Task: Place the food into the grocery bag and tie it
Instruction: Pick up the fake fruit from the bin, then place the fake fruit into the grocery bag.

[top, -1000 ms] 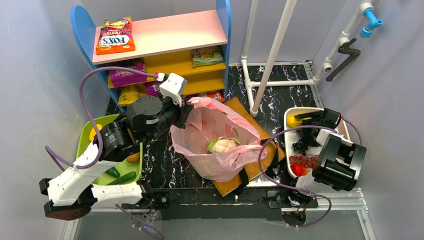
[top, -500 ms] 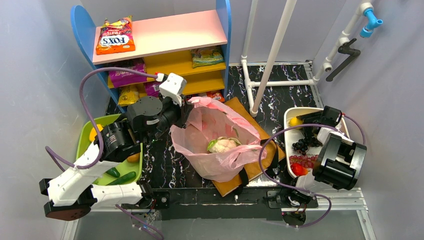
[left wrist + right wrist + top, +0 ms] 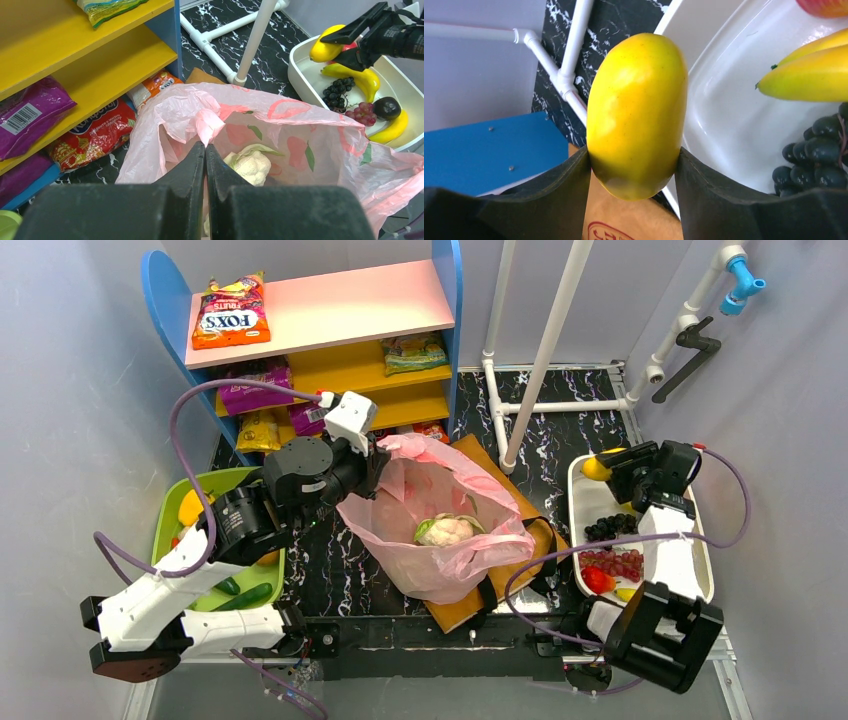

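The pink grocery bag (image 3: pixel 440 540) stands open on the mat, with a green-and-white cauliflower (image 3: pixel 445 531) inside. My left gripper (image 3: pixel 372 462) is shut on the bag's far-left rim (image 3: pixel 210 122), pinching the film between its fingertips, and the cauliflower (image 3: pixel 250 165) shows just past them. My right gripper (image 3: pixel 612 472) is shut on a yellow oval fruit (image 3: pixel 596 468) above the far-left corner of the white tray (image 3: pixel 583 505). In the right wrist view the fruit (image 3: pixel 636 110) is clamped between both pads. Dark grapes (image 3: pixel 605 528) and red grapes (image 3: pixel 615 563) lie in the tray.
A brown paper bag (image 3: pixel 478 454) lies flat under the pink bag. Bananas (image 3: pixel 362 77) and a dark round fruit (image 3: pixel 386 107) share the tray. The blue shelf (image 3: pixel 300 310) with snack packets stands at the back left. A green tray (image 3: pixel 170 515) holds vegetables, and a white pipe frame (image 3: pixel 545 340) rises behind.
My right gripper closed on the yellow fruit and raised it off the tray's corner, while its elbow swung toward the near edge. The left gripper kept hold of the bag rim, shifting slightly.
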Tool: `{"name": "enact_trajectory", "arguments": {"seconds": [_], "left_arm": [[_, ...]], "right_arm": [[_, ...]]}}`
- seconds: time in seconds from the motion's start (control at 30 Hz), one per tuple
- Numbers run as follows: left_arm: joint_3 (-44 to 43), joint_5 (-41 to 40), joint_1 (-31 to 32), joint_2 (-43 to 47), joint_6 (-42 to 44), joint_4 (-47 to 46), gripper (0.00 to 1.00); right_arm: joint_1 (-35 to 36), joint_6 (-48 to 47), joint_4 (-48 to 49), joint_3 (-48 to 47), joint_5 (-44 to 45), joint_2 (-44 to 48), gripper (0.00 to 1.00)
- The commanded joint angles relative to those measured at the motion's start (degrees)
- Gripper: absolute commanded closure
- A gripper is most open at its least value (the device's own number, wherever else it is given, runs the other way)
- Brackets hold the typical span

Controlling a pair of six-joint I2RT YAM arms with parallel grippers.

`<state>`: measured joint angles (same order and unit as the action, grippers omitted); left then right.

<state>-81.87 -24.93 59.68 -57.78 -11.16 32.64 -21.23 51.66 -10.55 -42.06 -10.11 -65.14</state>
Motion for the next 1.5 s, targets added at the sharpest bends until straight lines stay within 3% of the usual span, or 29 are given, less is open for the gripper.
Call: {"name": "enact_trajectory", "arguments": {"seconds": [0.0,0.27,0.53,1.03,1.3,1.47], "left_arm": [[0.75,-2.03,-0.35,1.08,-0.48,-2.22,1.00],[2.05,-2.23,-0.35,0.87,-1.24,-4.34,1.00],[2.15,-2.27,-0.35,-0.01,-1.52,-5.92,1.00],[1.29,-1.74,-0.33,-0.49,-1.91,-5.24,1.00],[-0.33,-2.04,-0.44,-1.41,-1.48,-4.26,1.00],[-0.44,-1.97,-0.44,-1.04,-1.59,-4.05,1.00]], "right_arm": [[0.18,-2.68,-6.92,-2.70,-2.11,6.36,0.65],[1.31,-4.38,-14.50,-6.82,-4.41,18.82,0.65],[7.08,-8.05,-15.03,-14.28,-9.42,23.23,0.66],[41.51,-23.55,-14.66,-38.64,-14.76,12.72,0.67],[61.16,-35.10,-15.67,-41.15,-10.68,6.65,0.67],[65.98,-39.02,-17.45,-41.53,-9.32,2.04,0.66]]}}
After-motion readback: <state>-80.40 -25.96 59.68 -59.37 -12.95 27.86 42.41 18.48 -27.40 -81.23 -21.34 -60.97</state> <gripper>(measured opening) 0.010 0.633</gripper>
